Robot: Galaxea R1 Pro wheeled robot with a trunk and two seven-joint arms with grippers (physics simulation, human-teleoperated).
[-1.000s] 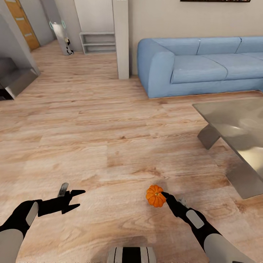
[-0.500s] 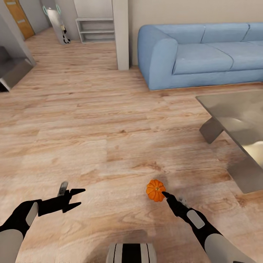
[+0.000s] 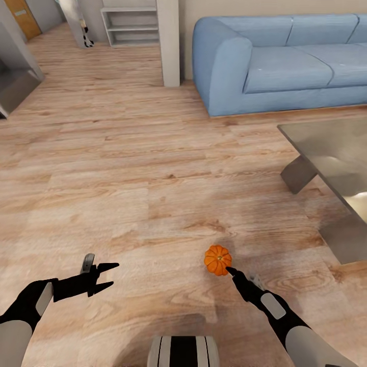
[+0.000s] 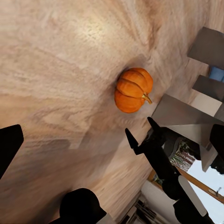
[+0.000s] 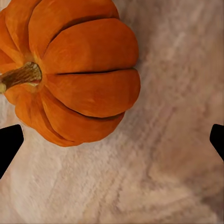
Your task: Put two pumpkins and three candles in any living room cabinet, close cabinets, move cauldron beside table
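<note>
One small orange ribbed pumpkin (image 3: 217,260) rests on the wooden floor; it also shows as the pumpkin (image 5: 70,70) close up and the pumpkin (image 4: 133,89) from the side. My right gripper (image 3: 232,272) stands open just short of it, with the black fingertips (image 5: 9,144) spread wide and nothing between them. To the left, my left gripper (image 3: 108,277) hangs open and empty over bare floor. The glossy grey coffee table (image 3: 326,148) stands at the right. No candles, cabinet or cauldron are in view.
A blue sofa (image 3: 285,66) runs along the back right wall. A white pillar (image 3: 171,41) stands left of it, and a low white shelf unit (image 3: 130,20) is behind that. A grey unit (image 3: 15,86) sits at the far left. Wooden floor (image 3: 127,178) stretches ahead.
The whole head view has shifted, so the camera moved. The pumpkin stays on the floor, and the gap to my right fingertips has grown slightly. The left arm keeps its pose.
</note>
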